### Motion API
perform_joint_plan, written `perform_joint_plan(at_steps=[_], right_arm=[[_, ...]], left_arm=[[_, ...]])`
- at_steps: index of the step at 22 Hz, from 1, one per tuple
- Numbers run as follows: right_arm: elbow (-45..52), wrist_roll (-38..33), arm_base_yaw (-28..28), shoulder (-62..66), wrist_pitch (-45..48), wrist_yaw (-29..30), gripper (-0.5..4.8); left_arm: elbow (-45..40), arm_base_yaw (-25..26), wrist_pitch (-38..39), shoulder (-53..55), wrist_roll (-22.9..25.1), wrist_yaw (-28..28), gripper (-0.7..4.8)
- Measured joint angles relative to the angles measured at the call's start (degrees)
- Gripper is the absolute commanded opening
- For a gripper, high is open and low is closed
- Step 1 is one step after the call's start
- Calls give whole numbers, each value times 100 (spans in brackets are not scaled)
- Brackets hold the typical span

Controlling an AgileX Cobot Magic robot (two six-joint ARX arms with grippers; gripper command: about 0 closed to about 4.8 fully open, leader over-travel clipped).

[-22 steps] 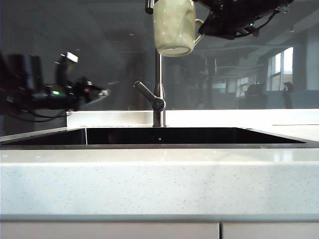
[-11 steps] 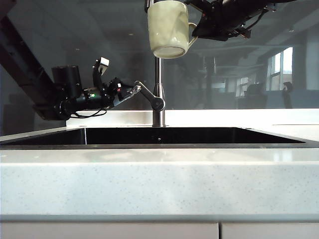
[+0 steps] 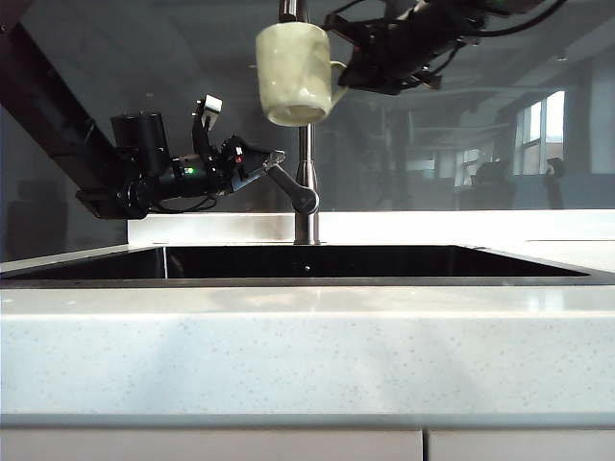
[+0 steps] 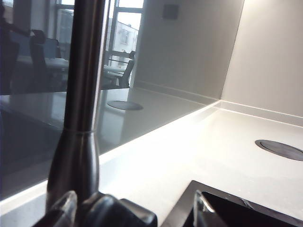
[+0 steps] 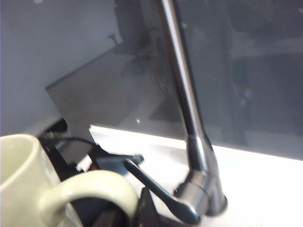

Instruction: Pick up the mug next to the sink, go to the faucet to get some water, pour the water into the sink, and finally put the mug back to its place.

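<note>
The pale cream mug [image 3: 291, 75] hangs upright beside the top of the faucet [image 3: 306, 182], high over the sink [image 3: 86, 266]. My right gripper [image 3: 344, 69] is shut on its loop handle [image 5: 90, 188]. My left gripper [image 3: 274, 158] is open at the tip of the faucet's lever [image 3: 288, 184]. In the left wrist view the dark lever [image 4: 120, 215] lies between that gripper's fingers [image 4: 64, 210], in front of the steel column [image 4: 83, 94]. Whether they touch it I cannot tell. The right wrist view shows the mug [image 5: 23, 184], faucet [image 5: 189, 109] and lever [image 5: 161, 194]. No water is in view.
Speckled white counter [image 3: 307, 346] runs along the front of the sink and behind it. A dark glossy backsplash [image 3: 480, 115] rises behind the faucet. One round dark cap sits in the counter beyond the sink corner [image 4: 246, 210].
My left arm has swung in from the left to the faucet lever. The right gripper has carried the mug leftwards and a little lower.
</note>
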State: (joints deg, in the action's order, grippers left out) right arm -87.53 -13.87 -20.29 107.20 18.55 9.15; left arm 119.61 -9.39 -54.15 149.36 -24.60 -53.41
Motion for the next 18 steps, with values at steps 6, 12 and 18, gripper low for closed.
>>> perform_joint_plan(at_steps=[6,12,18], right_arm=[[-133,129,-72,35,83,-11,-5],[-133,131,-66,35,186,-13,-5],[-133,131,-66,35,214,-13,-5]], left_arm=[[4,-2,35,0,-57,-428,295],[9,42,20,-2,-619,-1084,295],[9,59,-81,-2,-1137,-1556,295]])
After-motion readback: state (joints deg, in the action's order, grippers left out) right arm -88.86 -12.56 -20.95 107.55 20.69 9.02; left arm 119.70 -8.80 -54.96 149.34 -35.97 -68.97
